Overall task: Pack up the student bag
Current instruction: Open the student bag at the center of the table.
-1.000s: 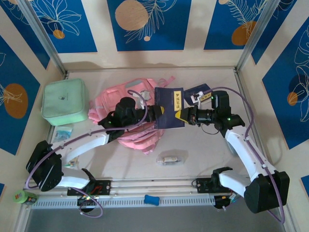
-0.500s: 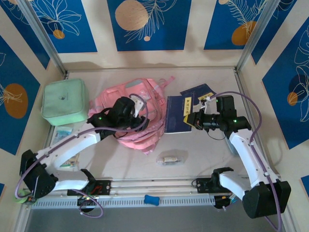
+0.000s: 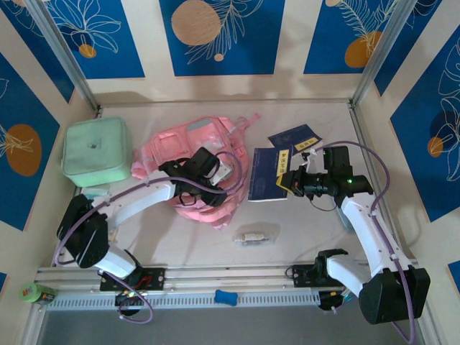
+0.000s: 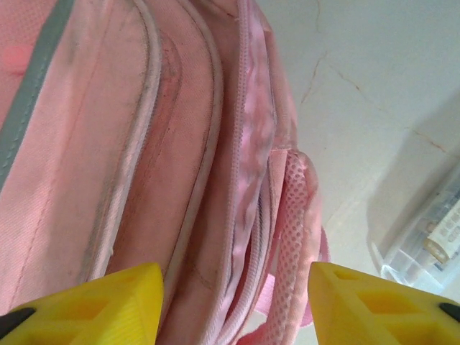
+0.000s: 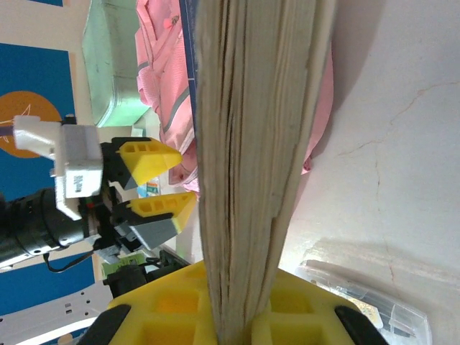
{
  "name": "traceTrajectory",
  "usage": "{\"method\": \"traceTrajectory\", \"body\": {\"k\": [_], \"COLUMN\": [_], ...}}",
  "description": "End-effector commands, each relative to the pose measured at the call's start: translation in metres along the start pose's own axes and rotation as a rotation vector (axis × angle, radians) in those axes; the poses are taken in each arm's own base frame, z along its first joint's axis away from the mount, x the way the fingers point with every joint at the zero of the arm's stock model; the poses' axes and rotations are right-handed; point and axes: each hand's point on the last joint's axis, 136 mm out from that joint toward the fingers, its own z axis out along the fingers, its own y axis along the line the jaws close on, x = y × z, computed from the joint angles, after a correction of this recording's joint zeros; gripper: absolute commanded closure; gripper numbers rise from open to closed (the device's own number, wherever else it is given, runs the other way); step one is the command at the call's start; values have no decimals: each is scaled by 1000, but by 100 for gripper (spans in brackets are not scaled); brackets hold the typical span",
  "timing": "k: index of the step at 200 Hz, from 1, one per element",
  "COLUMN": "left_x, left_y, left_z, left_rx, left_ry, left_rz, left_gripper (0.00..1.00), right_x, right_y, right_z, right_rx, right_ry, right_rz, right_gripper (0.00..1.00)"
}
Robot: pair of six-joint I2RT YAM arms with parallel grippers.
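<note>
A navy book (image 3: 262, 176) that a second ago was held between both grippers has been drawn back to the right. It is now just beside the bag's right edge, gripped firmly by the right gripper (image 5: 241, 316), with the page edges facing that wrist's camera. Over the same second the left gripper (image 4: 233, 277) has swung from the book down toward the bag's near right side. Its yellow fingers have parted and now stand open, holding nothing, either side of a line of zip (image 4: 241, 144) and pink mesh strap. The bag itself lies flat at the centre-left of the desk (image 3: 309, 237), between the mint green case (image 3: 95, 151) on its left and the withdrawn book. From here its zip looks drawn together rather than gaping. The retreat suggests the first try at loading the book did not take. The freed left gripper appears to be lining up on the zip edge to pull the mouth wider before another attempt. Nothing seems packed yet, as a second navy booklet (image 3: 293, 136) and a small clear packet (image 3: 251, 236) also lie outside the bag.
</note>
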Motion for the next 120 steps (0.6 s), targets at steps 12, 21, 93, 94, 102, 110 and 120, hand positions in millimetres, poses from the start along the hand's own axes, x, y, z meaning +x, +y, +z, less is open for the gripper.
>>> {"method": "traceTrajectory", "body": {"k": [12,21,93,94,102,110,120], "left_x": [-12,-13,-21,-21,-23,-25,-28], "left_y": [-2,-2,6,6,6,6,5], "left_z": [8,12,5,5,0,-5,-11], "left_rx": [24,30,-19,-21,-24,-26,-29], "left_ry": [19,20,17,16,9,-1,-19], "left_rz": [23,32,74,74,79,85,92], "left_gripper": [46,49,92,92,97,100,100], "right_x": [4,4,5,5,6,6,6], "right_y": [5,4,-1,-1,0,1,2], "right_z": [-5,-6,-4,-4,-4,-5,-6], "right_rx": [-35,-35,-33,-34,-40,-44,-42], "right_ry": [-4,-7,-3,-2,0,3,3], "right_rz": [-25,-26,-21,-21,-20,-22,-27], "right_gripper": [97,97,97,97,97,97,97]}}
